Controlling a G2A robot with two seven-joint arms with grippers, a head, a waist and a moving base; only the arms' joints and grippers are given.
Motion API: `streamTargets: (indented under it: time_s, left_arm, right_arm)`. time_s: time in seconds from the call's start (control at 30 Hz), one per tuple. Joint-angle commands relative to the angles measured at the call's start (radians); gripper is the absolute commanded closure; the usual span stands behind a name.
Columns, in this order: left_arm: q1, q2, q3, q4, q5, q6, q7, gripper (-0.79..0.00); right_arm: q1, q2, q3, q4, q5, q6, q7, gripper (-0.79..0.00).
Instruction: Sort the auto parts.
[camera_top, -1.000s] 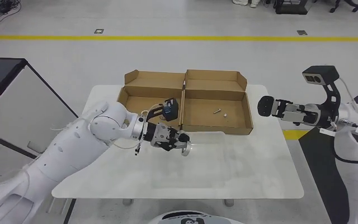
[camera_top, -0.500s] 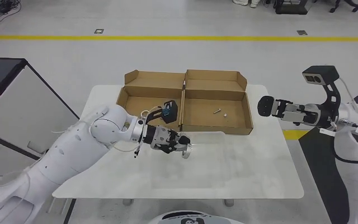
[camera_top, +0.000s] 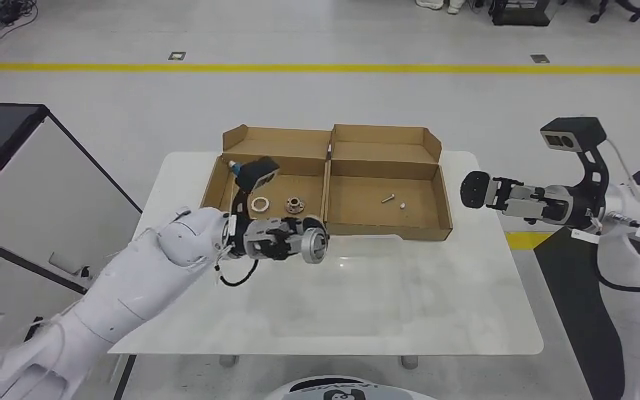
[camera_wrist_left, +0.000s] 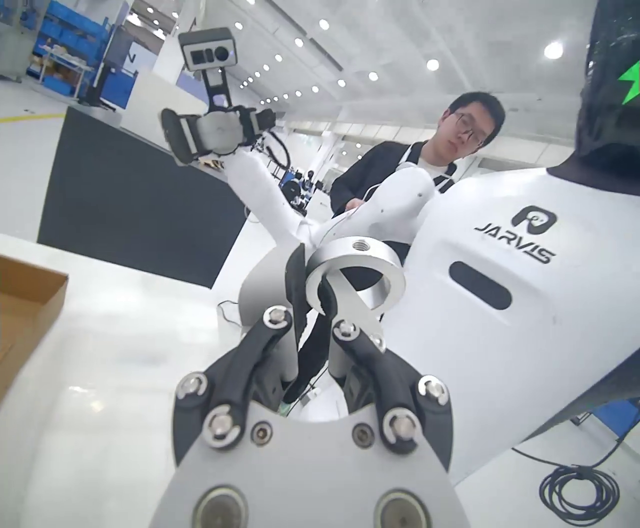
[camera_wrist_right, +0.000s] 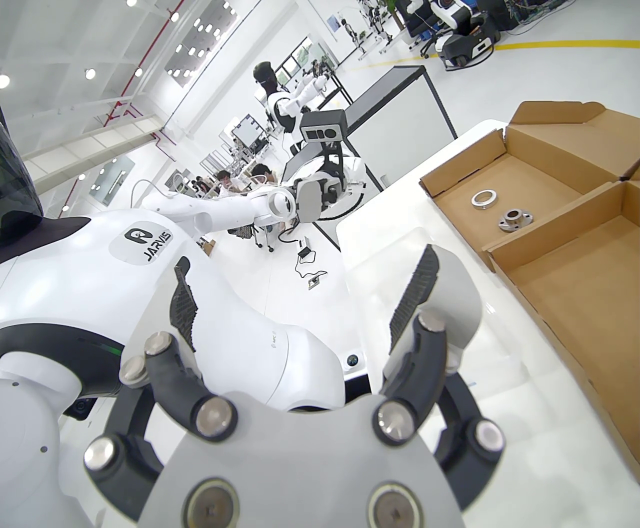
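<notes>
Collar ring (camera_wrist_left: 356, 272) - a thick band of machined, satin-finished metal with one threaded hole through its wall - is pinched by the left gripper (camera_wrist_left: 312, 285), one finger inside the bore and the other pressed on the outer face. In the top view the collar ring (camera_top: 316, 243) hangs over the white table (camera_top: 450, 300), just off the 6 o'clock edge of the left box (camera_top: 285, 185).

It looks rigid and fairly heavy for its bulk, and its smooth skin will likely slide on rubber pads. Gripping across the wall is a sound hold, but with so little pad on it the ring could swing. It should not break if dropped, though it could dent the cardboard.

On the left box's floor lie a flat washer (camera_top: 262, 203) and, toward 3 o'clock from it, a flanged hub (camera_top: 294, 205) with a raised centre. Both are bare metal, hard and round, and they sit close together without touching.

The right box (camera_top: 360, 205), of the same brown corrugated card, touches the left one. It holds a small screw (camera_top: 387, 198) and a pale speck beside it that is too small to name.

At 3 o'clock, beyond the table's edge, the right gripper (camera_wrist_right: 300, 295) holds nothing, its ribbed fingers spread wide.
</notes>
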Motion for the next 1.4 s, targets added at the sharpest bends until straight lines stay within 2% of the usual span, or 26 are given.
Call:
streamTargets:
  time_s: [0.0,0.23,0.3,0.63,0.97,1.37]
  left_arm:
    - [0.029,-0.007,-0.036,-0.016,-0.035,0.000,-0.005,0.000]
    - [0.125,-0.035,-0.144,-0.057,-0.108,0.000,-0.005,0.000]
    - [0.141,-0.041,-0.169,-0.062,-0.090,0.000,-0.005,0.000]
    - [0.228,-0.082,-0.291,-0.146,-0.244,0.000,-0.005,0.000]
    - [0.266,-0.117,-0.319,-0.202,-0.316,0.000,-0.006,0.000]
    - [0.289,-0.122,-0.348,-0.226,-0.356,0.000,-0.006,0.000]
  right_arm:
    - [0.000,0.000,0.000,0.000,0.000,0.000,0.000,-0.785]
    - [0.000,0.000,0.000,0.000,0.000,0.000,0.000,-0.785]
    - [0.000,0.000,0.000,0.000,0.000,0.000,0.000,-0.785]
    - [0.000,0.000,0.000,0.000,0.000,0.000,0.000,-0.785]
    - [0.000,0.000,0.000,0.000,0.000,0.000,0.000,-0.785]
    - [0.000,0.000,0.000,0.000,0.000,0.000,0.000,-0.785]
